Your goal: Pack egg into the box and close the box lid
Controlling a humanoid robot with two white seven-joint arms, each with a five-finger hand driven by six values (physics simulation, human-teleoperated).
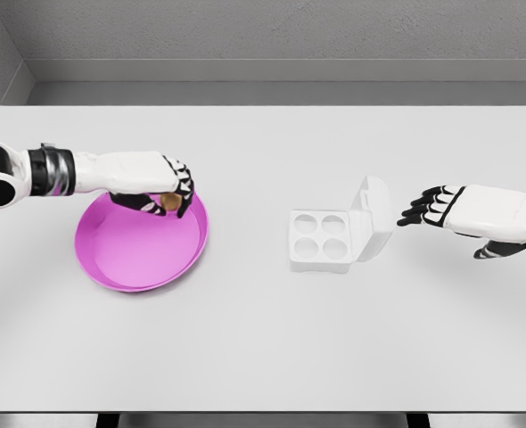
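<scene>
Now my left hand (pixel 169 185) curls around the egg (pixel 168 202) over the far rim of the pink bowl (pixel 111 259) (tan shell peeking between fingers). Well apart, the white box (pixel 319 239) sits open, lid (pixel 373 218) upright, my right hand (pixel 441 209) spread beside it.

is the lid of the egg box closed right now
No, the lid stands raised at the box's right side, leaving all four cups open and unfilled.

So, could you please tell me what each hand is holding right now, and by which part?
The left hand has its fingers closed around the egg over the pink plate. The right hand holds nothing.
</scene>
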